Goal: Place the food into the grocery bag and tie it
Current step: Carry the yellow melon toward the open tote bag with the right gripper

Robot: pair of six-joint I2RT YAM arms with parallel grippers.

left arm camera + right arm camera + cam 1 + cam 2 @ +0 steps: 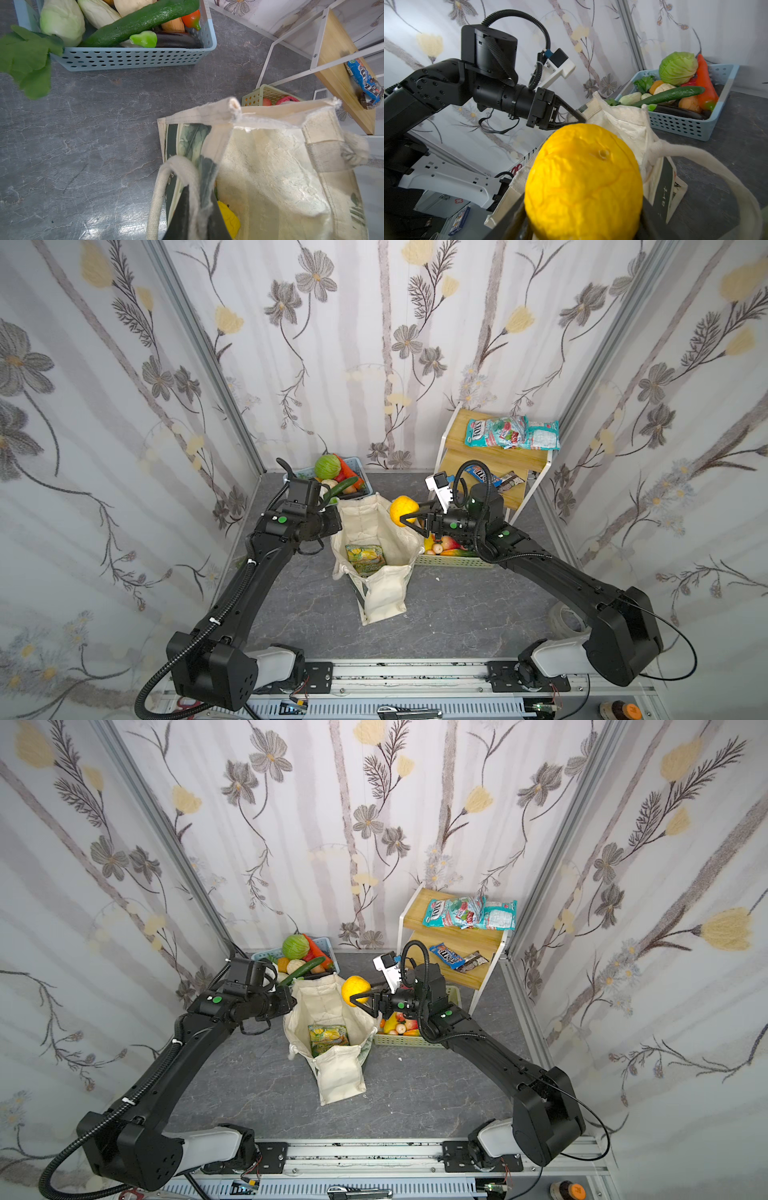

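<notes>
Cream canvas grocery bag (374, 526), dark green leaf print on its sides, stands open at centre frame. Teal sweet packets (511, 433) on the shelf at upper right read "FOX'S". A green-and-yellow snack packet (365, 558) lies inside the bag. The right gripper (411, 517), fingers spread wide, clasps a wrinkled yellow fruit (401, 504) above the bag's right rim. The left gripper (337, 519), fingers pressed together, pinches the bag's left rim.

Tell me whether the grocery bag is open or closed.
Open: the left gripper pinches the rim of the grocery bag, its mouth gapes, and the snack packet shows inside.
</notes>
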